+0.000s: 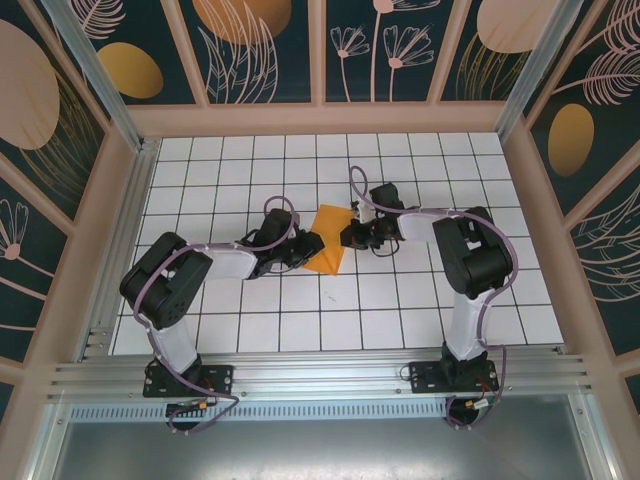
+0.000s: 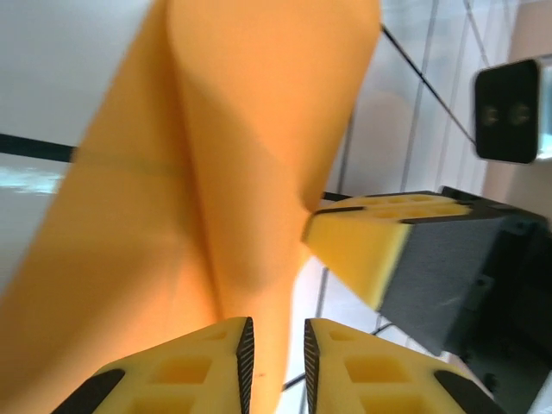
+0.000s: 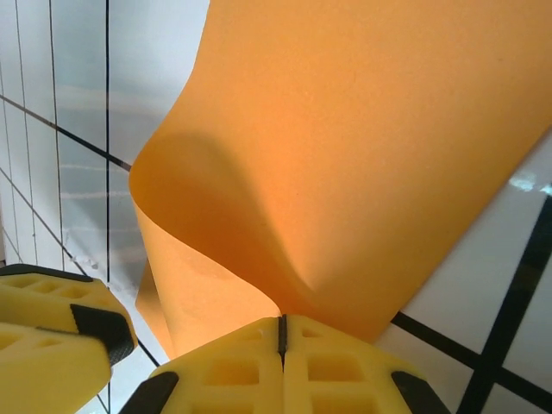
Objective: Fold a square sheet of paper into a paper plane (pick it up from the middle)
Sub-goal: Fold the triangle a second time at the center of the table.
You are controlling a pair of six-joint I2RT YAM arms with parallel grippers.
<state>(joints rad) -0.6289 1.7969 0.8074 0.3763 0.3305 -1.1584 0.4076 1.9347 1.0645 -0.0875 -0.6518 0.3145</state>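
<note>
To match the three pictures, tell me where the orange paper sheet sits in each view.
Top external: thin orange paper sheet at picture centre.
Left wrist: across left and centre.
Right wrist: upper centre and right.
Shared landmark: white tiled table with dark grid lines.

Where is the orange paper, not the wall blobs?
Look at the white tiled table inside the dark flowery walls. Near its middle, the orange sheet of paper sits between the left gripper and the right gripper. It has straight edges and corners, unlike the round orange ovals on the walls.
</note>
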